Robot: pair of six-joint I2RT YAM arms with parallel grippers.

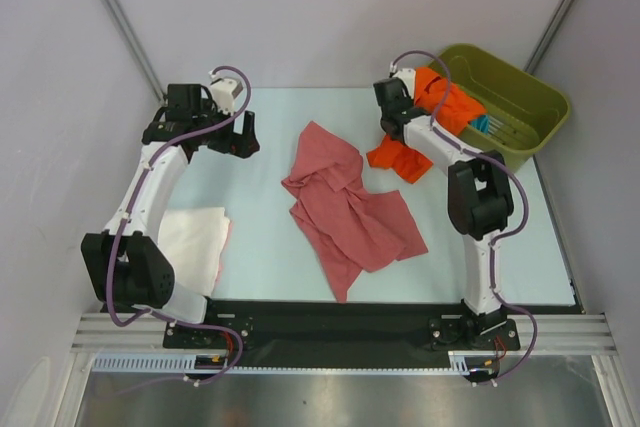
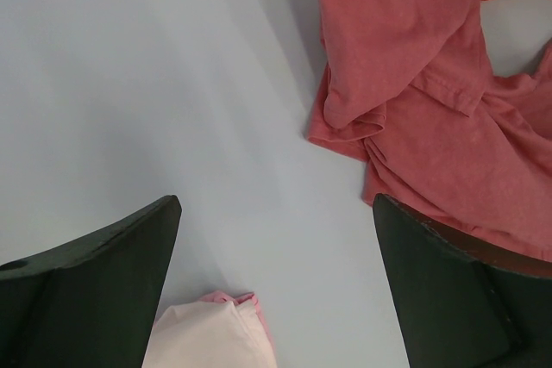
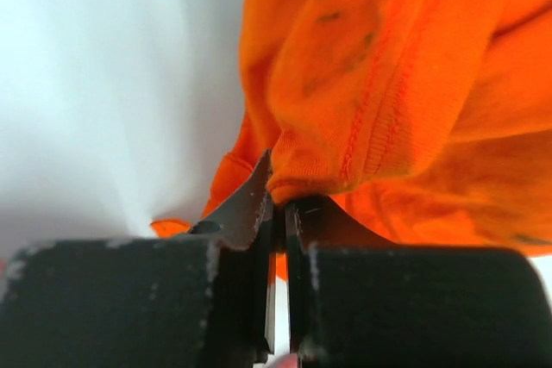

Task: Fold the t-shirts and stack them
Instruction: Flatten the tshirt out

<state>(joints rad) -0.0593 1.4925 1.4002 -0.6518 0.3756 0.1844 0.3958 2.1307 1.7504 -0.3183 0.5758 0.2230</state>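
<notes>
The pale worktop (image 1: 270, 247) is shut in by grey walls (image 1: 300, 7). A red shirt (image 1: 345, 202) is crumpled at its middle. An orange shirt (image 1: 400, 159) is pinched tight by the right gripper (image 3: 278, 202) near the far right corner. The left gripper (image 2: 276, 208) is held wide, empty.

White link shells, black joint housings on left arm (image 1: 148, 182) and right arm (image 1: 478, 202). Purple cables (image 1: 521, 209) looped alongside each. Black base plates (image 1: 200, 332) at near edge. White camera block (image 1: 225, 90) at left wrist. Broad matte-black fingers (image 2: 95, 290) on left gripper (image 2: 276, 282); white scuff specks on right gripper (image 3: 278, 204) fingers.
</notes>
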